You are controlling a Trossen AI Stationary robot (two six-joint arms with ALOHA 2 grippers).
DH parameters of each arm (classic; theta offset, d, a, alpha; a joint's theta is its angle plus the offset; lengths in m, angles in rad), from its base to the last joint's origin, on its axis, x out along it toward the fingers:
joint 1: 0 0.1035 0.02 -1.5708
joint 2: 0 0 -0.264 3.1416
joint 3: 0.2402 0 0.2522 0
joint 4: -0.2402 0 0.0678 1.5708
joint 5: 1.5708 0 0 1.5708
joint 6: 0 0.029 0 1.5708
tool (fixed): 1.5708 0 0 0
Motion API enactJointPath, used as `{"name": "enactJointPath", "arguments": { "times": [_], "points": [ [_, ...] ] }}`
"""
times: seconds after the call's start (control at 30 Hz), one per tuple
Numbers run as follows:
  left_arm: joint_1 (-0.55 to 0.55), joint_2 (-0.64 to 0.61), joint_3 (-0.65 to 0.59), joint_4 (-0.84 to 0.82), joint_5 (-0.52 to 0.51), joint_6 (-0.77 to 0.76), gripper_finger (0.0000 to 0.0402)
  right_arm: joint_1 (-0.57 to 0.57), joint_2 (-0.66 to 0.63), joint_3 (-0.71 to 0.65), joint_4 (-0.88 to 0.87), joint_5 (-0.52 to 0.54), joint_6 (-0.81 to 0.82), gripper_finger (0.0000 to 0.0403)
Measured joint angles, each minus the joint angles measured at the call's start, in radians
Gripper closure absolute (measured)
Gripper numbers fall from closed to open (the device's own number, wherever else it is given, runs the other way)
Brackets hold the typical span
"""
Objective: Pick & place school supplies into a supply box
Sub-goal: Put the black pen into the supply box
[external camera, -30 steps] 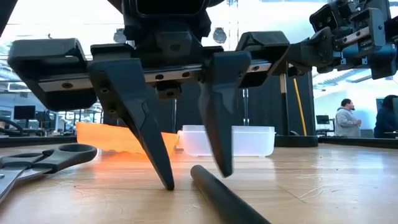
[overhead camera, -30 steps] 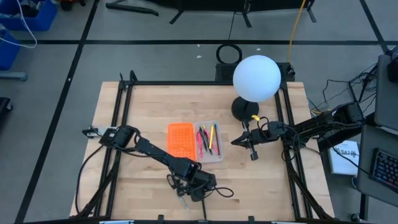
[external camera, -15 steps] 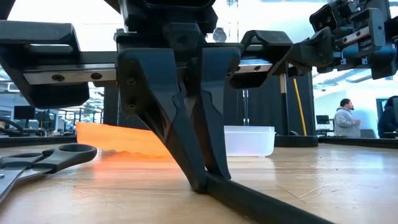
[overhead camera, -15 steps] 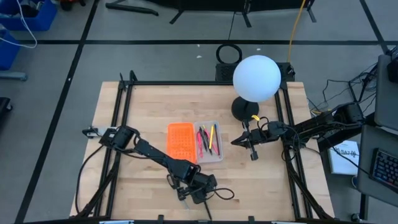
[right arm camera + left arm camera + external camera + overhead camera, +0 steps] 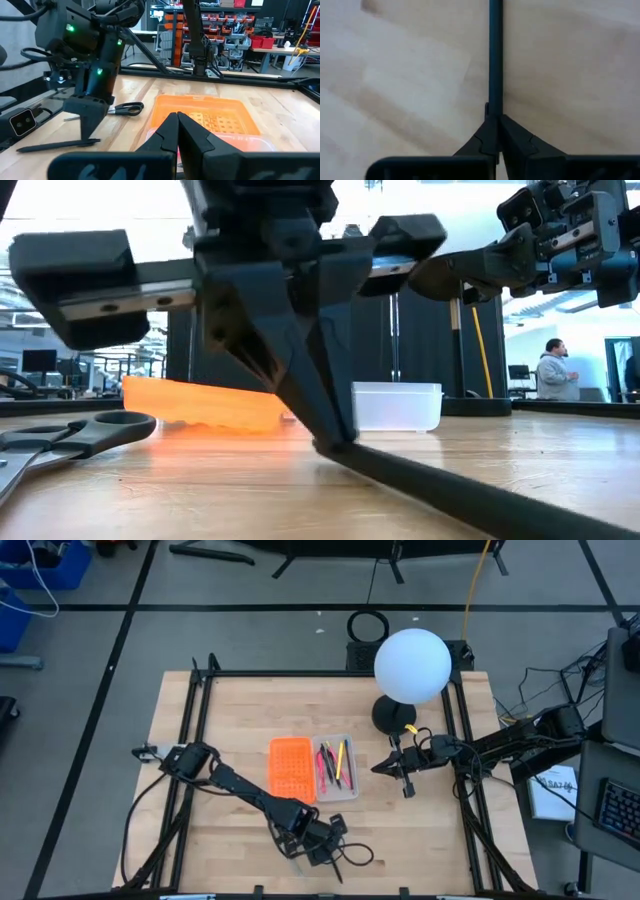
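We see left gripper (image 5: 335,442) pinching black pen (image 5: 495,60) near table's (image 5: 200,840) front edge, gripped at end for lifting toward box (image 5: 312,769). Right gripper (image 5: 405,790) pressed together, waits beside box.

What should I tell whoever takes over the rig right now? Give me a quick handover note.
Left gripper: shut on the black pen, at the table's near edge, pen still touching the wood.
Right gripper: shut, empty, waiting just right of the supply box.
Done: pink, yellow and dark pens lie in the tray half.
Left: lift and box the black pen, then the scissors lying on the table near the left arm.
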Motion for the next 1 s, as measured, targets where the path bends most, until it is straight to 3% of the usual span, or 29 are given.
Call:
{"name": "enactJointPath", "arguments": {
  "times": [0.2, 0.57, 0.73, 1.0],
  "points": [
    [0.000, -0.016, -0.001, 0.001, -0.081, 0.024, 0.0398, 0.000, 0.000, 0.000, 0.000, 0.000, 0.000, 0.0403],
    [-0.002, -0.016, 0.002, 0.031, -0.041, 0.022, 0.0377, 0.000, 0.000, 0.000, 0.000, -0.001, 0.008, 0.0403],
    [0.004, -0.018, 0.003, 0.119, 0.082, 0.050, 0.0320, 0.000, 0.000, 0.000, 0.000, -0.002, 0.008, 0.0403],
    [0.056, 0.010, 0.006, 0.114, 0.118, -0.036, 0.0198, 0.000, 0.000, 0.000, 0.001, -0.002, 0.008, 0.0403]
  ]
}}
